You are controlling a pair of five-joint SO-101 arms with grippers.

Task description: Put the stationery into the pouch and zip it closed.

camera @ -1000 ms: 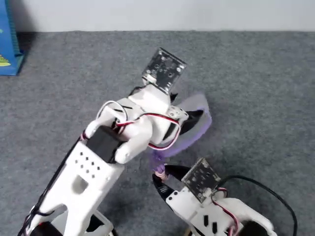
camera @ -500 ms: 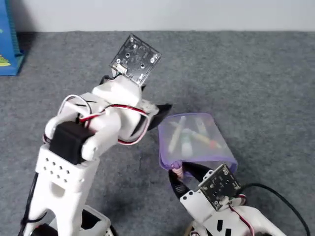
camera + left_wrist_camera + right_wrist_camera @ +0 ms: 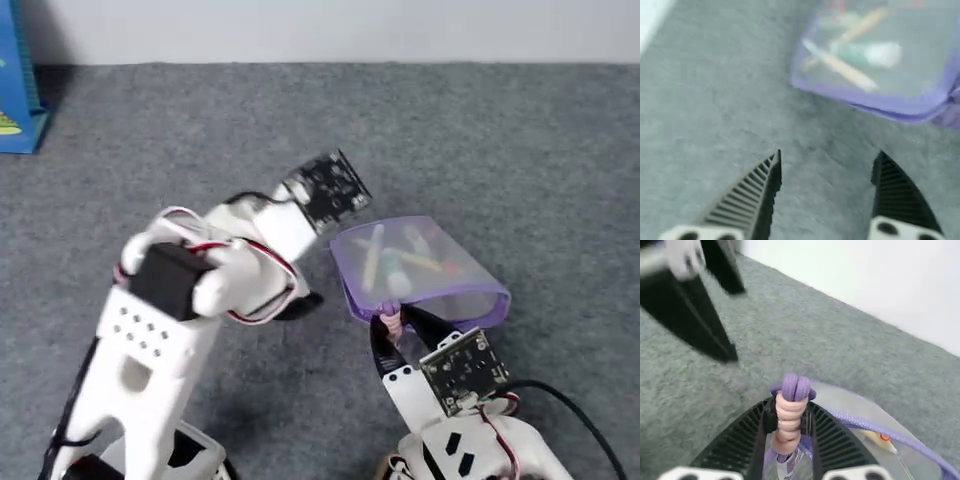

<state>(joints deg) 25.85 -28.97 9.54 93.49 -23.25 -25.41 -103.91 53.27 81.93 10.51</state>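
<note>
Stationery (image 3: 375, 255) sits inside pouch (image 3: 455, 297); my right end effector (image 3: 788, 407) grips zipper pull (image 3: 790, 387) for closing; left end effector (image 3: 829, 154) gapes, on its way to hold the pouch.

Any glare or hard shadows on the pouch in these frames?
High view: pouch evenly lit, no hotspot, stationery reads through its clear face. Left wrist view: same, only a soft shadow on the carpet along its edge. Right wrist view: zipper pull in the right end effector evenly lit, white wall behind bright.
</note>
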